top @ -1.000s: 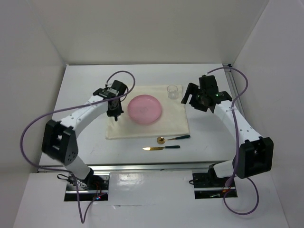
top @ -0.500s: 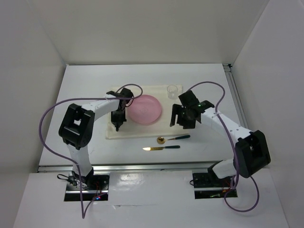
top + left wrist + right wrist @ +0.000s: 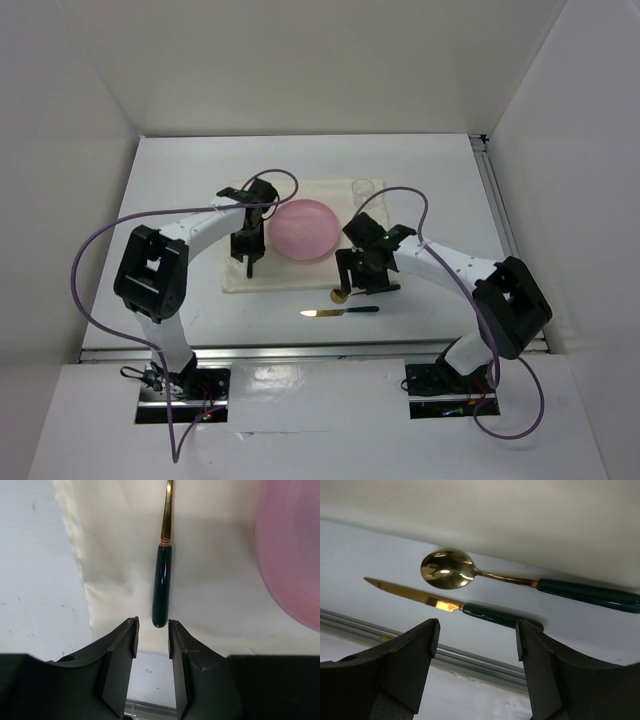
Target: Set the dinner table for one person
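The right gripper (image 3: 477,630), jaws spread wide and empty, has swung from beside the glass (image 3: 364,188) down over the spoon (image 3: 530,583) and knife (image 3: 455,606) at lower centre: cutlery likely comes next. The left gripper (image 3: 152,630), jaws narrowly parted, grips nothing; a green-handled utensil (image 3: 161,585) lies just ahead on the placemat (image 3: 125,545). Pink plate (image 3: 303,229) and glass look empty. The white worktop (image 3: 170,180) spans mid-frame beneath everything.

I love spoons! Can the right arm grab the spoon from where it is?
Probably yes. The right pincer is open just above the spoon, with nothing between them; only the knife lies close beside it.
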Action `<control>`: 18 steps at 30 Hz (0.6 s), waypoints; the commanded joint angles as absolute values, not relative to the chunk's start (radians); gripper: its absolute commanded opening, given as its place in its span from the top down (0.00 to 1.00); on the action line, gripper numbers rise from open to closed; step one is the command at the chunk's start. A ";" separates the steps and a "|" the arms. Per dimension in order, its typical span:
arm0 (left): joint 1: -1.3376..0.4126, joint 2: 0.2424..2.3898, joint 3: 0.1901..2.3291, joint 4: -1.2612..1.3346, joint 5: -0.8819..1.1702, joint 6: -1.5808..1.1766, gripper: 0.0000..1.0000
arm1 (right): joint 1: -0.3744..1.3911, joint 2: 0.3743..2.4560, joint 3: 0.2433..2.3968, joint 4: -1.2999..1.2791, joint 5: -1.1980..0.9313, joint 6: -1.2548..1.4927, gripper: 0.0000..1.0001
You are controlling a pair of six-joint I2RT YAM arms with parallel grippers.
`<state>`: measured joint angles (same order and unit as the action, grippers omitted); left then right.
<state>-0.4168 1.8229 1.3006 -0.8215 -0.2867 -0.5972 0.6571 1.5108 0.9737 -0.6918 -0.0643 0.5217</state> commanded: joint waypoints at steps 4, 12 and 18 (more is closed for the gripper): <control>-0.416 1.740 1.386 -0.899 -0.290 -0.571 0.53 | 0.762 1.529 0.974 -0.655 0.007 0.449 0.26; -0.397 1.691 1.436 -0.936 -0.310 -0.600 0.53 | 0.810 1.503 0.911 -0.611 0.021 0.368 0.21; -0.353 1.658 1.408 -0.913 -0.258 -0.600 0.54 | 0.821 1.526 0.920 -0.600 -0.002 0.327 0.21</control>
